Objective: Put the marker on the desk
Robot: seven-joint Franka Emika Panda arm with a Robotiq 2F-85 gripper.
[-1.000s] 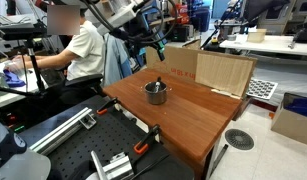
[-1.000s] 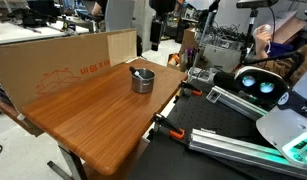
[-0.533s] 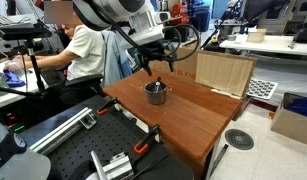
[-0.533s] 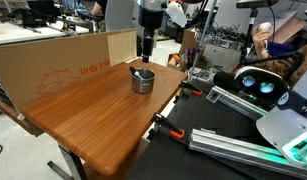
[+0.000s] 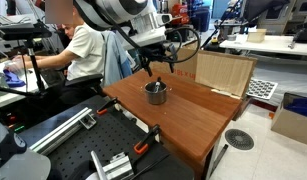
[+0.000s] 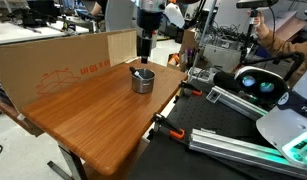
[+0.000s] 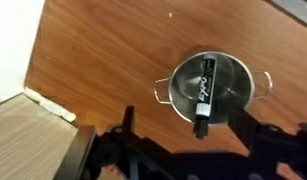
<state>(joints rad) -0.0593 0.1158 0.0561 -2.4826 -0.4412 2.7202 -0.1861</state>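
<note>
my gripper (image 5: pixel 156 68): fingers spread, empty, above small round two-handled metal pot (image 7: pixel 180 88) | slim black marker (image 7: pixel 204 95): lying inside pot | pot: on reddish-brown wooden desk (image 7: pixel 103 60)

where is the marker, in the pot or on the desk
In the pot: wrist view shows the marker lying inside it.

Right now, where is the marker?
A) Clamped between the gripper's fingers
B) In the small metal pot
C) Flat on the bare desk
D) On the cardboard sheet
B: in the wrist view the marker lies in the metal pot, one end poking over the rim. The gripper hangs open above it, holding nothing.
</note>
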